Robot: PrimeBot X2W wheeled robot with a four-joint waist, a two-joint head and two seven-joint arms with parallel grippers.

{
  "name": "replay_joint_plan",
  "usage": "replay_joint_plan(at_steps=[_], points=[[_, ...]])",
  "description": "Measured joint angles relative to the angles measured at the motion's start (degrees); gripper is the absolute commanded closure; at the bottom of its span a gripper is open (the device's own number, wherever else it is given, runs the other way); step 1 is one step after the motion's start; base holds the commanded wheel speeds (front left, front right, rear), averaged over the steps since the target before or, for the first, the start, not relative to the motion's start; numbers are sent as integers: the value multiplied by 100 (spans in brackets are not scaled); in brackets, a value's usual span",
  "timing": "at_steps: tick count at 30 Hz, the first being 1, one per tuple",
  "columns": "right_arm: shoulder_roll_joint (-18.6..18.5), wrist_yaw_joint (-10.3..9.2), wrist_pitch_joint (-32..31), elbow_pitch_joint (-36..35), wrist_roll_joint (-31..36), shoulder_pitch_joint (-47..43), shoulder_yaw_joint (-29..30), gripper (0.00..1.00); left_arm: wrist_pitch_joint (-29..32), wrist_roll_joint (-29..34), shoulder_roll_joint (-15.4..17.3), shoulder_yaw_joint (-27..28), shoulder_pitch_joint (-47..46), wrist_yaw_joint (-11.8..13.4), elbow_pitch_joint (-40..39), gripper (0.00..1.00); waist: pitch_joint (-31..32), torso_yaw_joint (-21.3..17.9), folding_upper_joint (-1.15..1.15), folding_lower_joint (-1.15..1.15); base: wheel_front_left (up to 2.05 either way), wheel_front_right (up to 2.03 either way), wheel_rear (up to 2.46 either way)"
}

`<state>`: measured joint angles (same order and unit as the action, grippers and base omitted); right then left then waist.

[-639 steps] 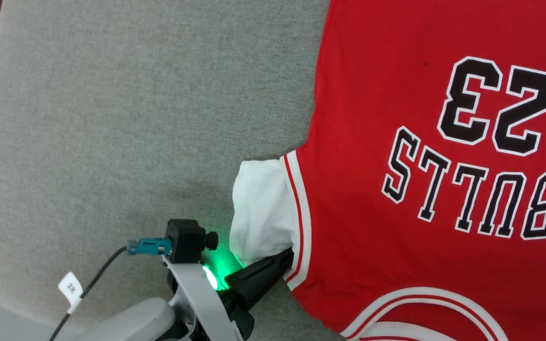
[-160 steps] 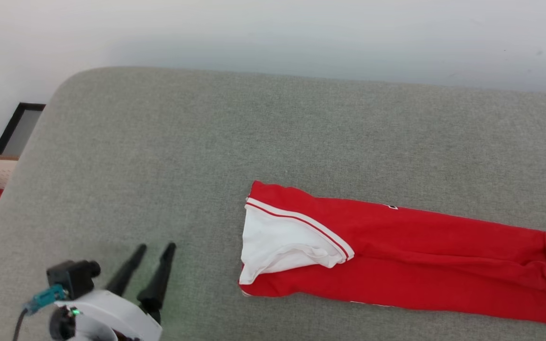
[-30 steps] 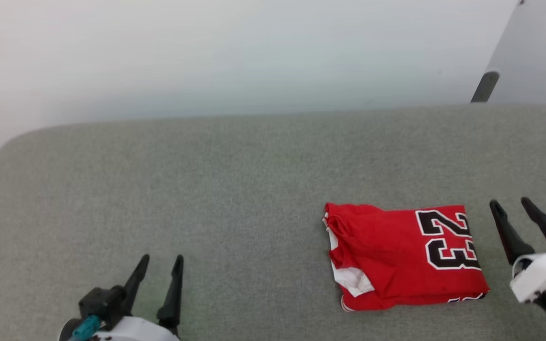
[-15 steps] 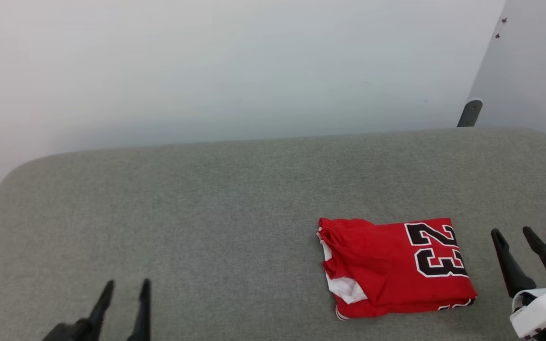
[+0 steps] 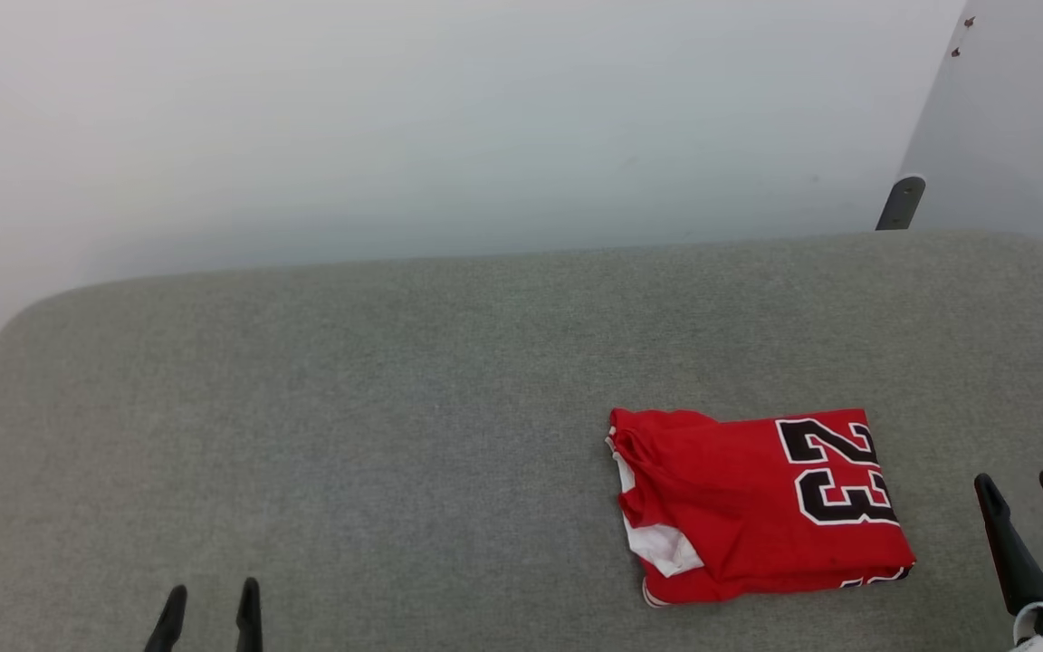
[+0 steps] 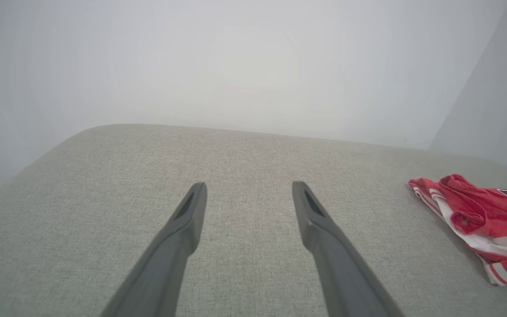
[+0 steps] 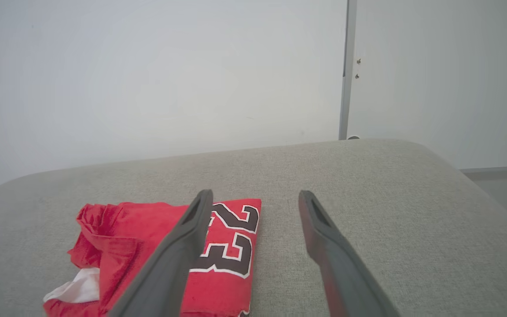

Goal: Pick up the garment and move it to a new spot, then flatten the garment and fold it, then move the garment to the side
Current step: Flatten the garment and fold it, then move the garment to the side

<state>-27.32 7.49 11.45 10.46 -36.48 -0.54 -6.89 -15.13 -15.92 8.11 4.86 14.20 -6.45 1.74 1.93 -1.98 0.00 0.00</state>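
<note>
Head view: left fingers (image 5: pixel 249 621) and right fingers (image 5: pixel 1004 543) spread, empty, clear of garment (image 5: pixel 757 516).

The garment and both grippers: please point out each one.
garment (image 5: pixel 721 507), head view, red cloth left of the number.
left gripper (image 5: pixel 214 587), head view, midway between its open fingertips.
right gripper (image 5: pixel 1016 478), head view, midway between its open fingertips.

Grey fabric cushion (image 5: pixel 395 407) before pale wall (image 5: pixel 395 118); dark post (image 5: pixel 900 201) at right.
</note>
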Motion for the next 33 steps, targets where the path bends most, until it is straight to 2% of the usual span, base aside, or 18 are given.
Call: replay_joint_plan(at_steps=[5, 14, 23, 28, 31, 33], points=[[187, 0, -196, -322, 149, -199, 282, 0, 1, 37, -29, 1, 41, 34, -91, 0, -38, 18, 0, 0, 0, 0, 0], [391, 0, -465, -609, 290, -310, 459, 0, 1, 80, -37, -42, 15, 34, -94, 0, -66, 37, 0, 0, 0, 0, 0], [331, 0, -962, -719, 229, -68, 371, 0, 0, 70, -80, -120, -115, 20, -187, 0, -150, 101, 0, 0, 0, 0, 0], [34, 0, -1830, -558, 147, 720, 281, 0, 0, 77, -115, -181, -308, 13, -281, 0, -326, 125, 0, 0, 0, 0, 0], [-213, 0, -2720, -291, 125, 1202, 116, 0, 1, 101, -142, -252, -499, -7, -291, 0, -483, 149, 0, 0, 0, 0, 0], [-397, 0, -3600, -74, 2, 1405, -122, 0, 1, 210, -142, -316, -651, -13, -328, 0, -590, 176, 0, 0, 0, 0, 0]])
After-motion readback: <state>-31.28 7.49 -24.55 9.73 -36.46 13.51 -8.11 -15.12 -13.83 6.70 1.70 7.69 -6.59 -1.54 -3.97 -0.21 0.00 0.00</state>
